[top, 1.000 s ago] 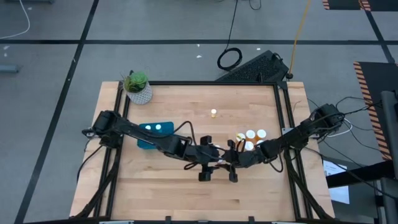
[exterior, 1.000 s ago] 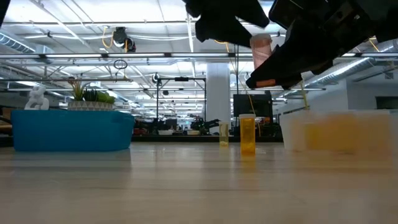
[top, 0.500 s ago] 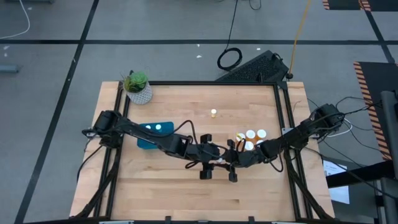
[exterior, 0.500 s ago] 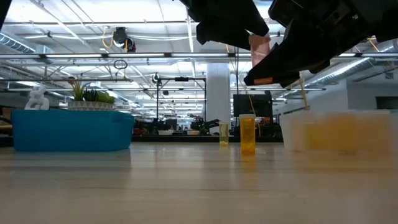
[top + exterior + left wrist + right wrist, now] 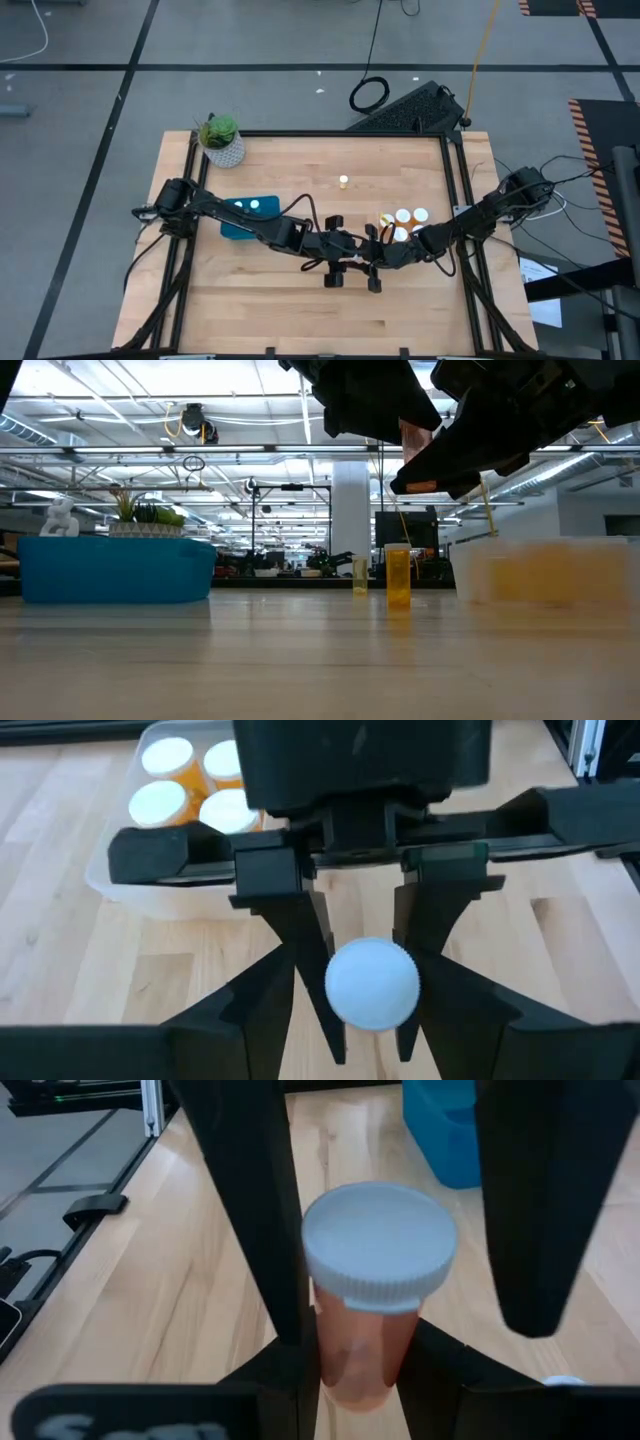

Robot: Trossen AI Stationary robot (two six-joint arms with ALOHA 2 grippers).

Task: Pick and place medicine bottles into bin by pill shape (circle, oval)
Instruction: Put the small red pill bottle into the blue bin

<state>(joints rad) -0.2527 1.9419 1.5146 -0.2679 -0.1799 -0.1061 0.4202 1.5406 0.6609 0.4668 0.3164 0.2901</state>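
A medicine bottle, amber with a round white cap, is held in the air over the table's middle by my right gripper, which is shut on it. In the left wrist view its cap faces the camera. My left gripper is open and faces the right gripper. Its two fingers stand on either side of the cap, and I cannot tell whether the nearer one touches it. From above, the two grippers meet head-on. In the low view the arms hide most of the bottle. My right gripper pinches the bottle's amber body below the cap between its two fingers. The fingers come from the table's right and lie across the body. The bottle is lifted clear of the table, its cap end pointing toward my left gripper.
A clear bin with several white-capped bottles sits just right of the grippers. A blue bin holding bottles sits at the left, under my left arm. One bottle stands alone toward the far middle. A potted plant stands at the far left corner.
My left gripper has narrowed its opening around the bottle's cap, and its fingers stand on both sides of it. In the low view it now covers more of the bottle. My right gripper has kept the bottle in place.
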